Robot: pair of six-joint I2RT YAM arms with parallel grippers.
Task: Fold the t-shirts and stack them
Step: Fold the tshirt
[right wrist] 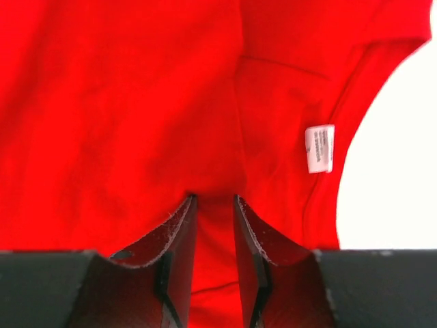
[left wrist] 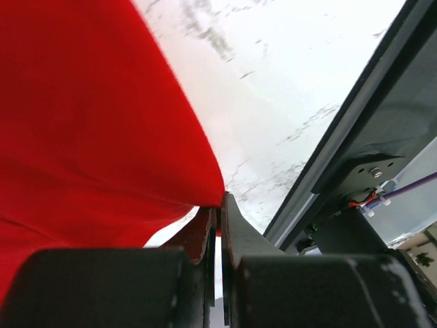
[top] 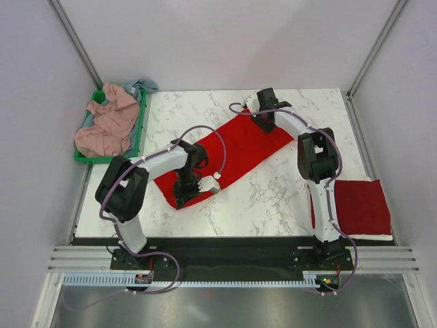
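On the table (top: 273, 198), red t-shirt (top: 239, 147) diagonal: left gripper (left wrist: 218, 205) tight on near-left end, right gripper (right wrist: 213, 198) on far-right collar.

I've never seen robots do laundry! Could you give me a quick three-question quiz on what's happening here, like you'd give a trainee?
1. True or false: the left claw is shut on the edge of the spread red t-shirt.
2. Where does the pink shirt lie? A) in the green bin B) on the floor C) draped over an arm
3. Fill in: the folded dark red shirt lies at the table's ___ side.
Key: 1 true; 2 A; 3 right.
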